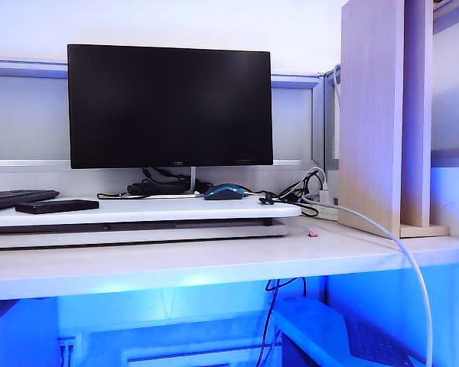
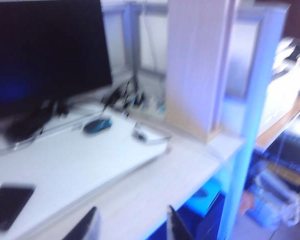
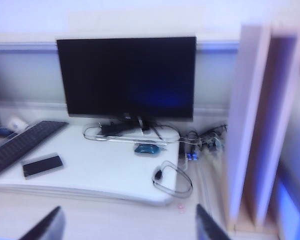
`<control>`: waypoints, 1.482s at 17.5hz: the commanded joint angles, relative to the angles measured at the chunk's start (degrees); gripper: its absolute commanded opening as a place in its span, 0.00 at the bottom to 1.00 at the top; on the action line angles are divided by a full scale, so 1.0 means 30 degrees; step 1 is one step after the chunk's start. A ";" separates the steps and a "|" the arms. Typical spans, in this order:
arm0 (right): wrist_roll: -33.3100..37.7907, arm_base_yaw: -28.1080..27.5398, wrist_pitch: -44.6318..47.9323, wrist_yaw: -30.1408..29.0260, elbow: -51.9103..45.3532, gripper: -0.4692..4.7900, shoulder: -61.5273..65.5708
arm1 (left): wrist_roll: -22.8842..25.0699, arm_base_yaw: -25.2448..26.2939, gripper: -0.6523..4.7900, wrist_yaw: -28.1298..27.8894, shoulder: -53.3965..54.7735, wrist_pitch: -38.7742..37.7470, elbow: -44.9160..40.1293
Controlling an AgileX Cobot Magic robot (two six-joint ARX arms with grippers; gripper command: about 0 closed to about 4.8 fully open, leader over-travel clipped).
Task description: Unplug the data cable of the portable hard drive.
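left tool [image 2: 132, 225] part open, empty, above tabletop [image 2: 155, 185] | right tool [image 3: 127, 225] wide, empty | hard drive [image 3: 42, 165] beside keyboard [image 3: 20, 145] | cable [image 3: 171, 179] loose

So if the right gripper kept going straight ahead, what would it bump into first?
Probably the monitor: the right gripper, open and empty, points about level, high over the desk, toward its screen, left of the looped data cable. Depth is unclear.

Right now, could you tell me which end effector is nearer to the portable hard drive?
Left, as far as the wrist views show. The left end effector hovers part open, high above the desk; the right end effector sits open farther back, with the hard drive well ahead.
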 commanded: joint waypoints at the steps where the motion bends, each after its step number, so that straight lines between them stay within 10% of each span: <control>1: 0.0794 -0.0022 0.1617 0.0685 -0.3490 0.81 -0.1982 | 0.0474 -0.0022 0.45 -0.0758 -0.0984 0.1049 -0.2331; 8: 0.0568 -0.0015 0.1661 0.0670 -0.5909 0.80 -0.3337 | -0.2259 0.0007 0.44 -0.1617 -0.8612 0.4007 -0.9435; 18: 0.2375 -0.0029 0.5996 0.1617 -1.2917 0.78 -0.5945 | -0.3592 0.0015 0.39 -0.7235 -0.8772 0.3781 -1.1482; 26: 0.3286 -0.0029 0.7067 0.2820 -1.7274 0.70 -0.5952 | -0.4357 0.0007 0.38 -0.7446 -0.8772 0.5719 -1.5635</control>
